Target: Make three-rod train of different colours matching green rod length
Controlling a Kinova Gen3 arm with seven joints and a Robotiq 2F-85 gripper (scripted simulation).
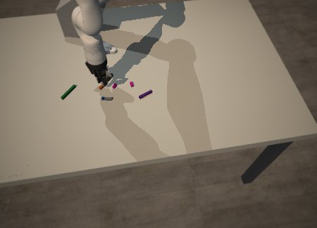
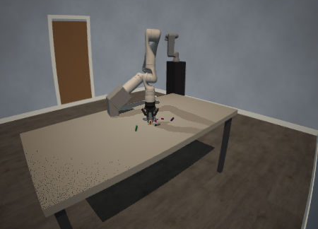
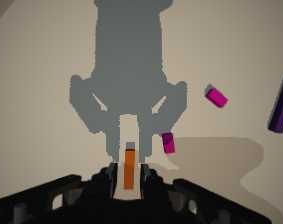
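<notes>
Rods for our train lie on the table [image 1: 243, 96] [image 2: 95, 142] [image 3: 37, 115], and we see seven of them. Our gripper [image 1: 105, 82] [image 2: 150, 119] [image 3: 128, 173] points down at the orange rod [image 1: 101, 86] [image 2: 150, 122] [image 3: 129, 170]. The rod sits between the two fingers, with a bit of space on each side, so our hand is partly open and not holding it. The orange rod runs the same way as the fingers point in the wrist view.

Near it, in the top view, a small blue rod [image 1: 103, 98] [image 2: 155, 125] and a grey rod [image 1: 109, 98] [image 2: 158, 124] lie in a row, end to end. We cannot tell if they touch. The orange rod is apart from them and turned another way, so our three-part train is not whole.

One magenta rod [image 1: 115, 85] [image 2: 155, 121] [image 3: 168, 143] lies just beside the gripper. Another magenta rod [image 1: 132, 84] [image 2: 162, 119] [image 3: 217, 97] is farther out, near the purple rod [image 1: 145, 94] [image 2: 172, 119] [image 3: 279, 107]. The long green rod [image 1: 68, 91] [image 2: 136, 128] lies well apart, on the other side.
</notes>
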